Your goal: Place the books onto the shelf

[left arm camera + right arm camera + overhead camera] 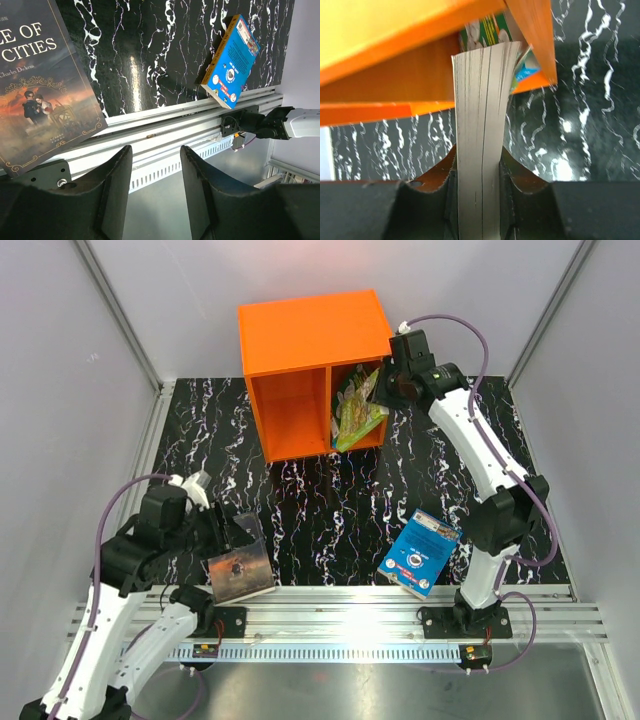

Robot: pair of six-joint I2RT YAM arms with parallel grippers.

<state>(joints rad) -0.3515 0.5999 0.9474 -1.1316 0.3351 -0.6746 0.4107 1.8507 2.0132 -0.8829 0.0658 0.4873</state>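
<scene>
The orange shelf (300,335) stands at the back of the table, its two compartments facing the arms. My right gripper (385,383) is at the mouth of the right compartment, shut on the page edge of a green illustrated book (481,100) that leans into it (358,412). A second illustrated cover (527,64) shows behind it. The dark brown "A Tale of Two Cities" book (240,570) lies at the front left edge. My left gripper (156,170) hangs open beside it, nothing between its fingers. The blue book (420,552) lies at the front right.
The shelf's left compartment (290,415) shows no book inside. An aluminium rail (380,610) runs along the near table edge, with both arm bases bolted to it. Grey walls close in the left, right and back sides.
</scene>
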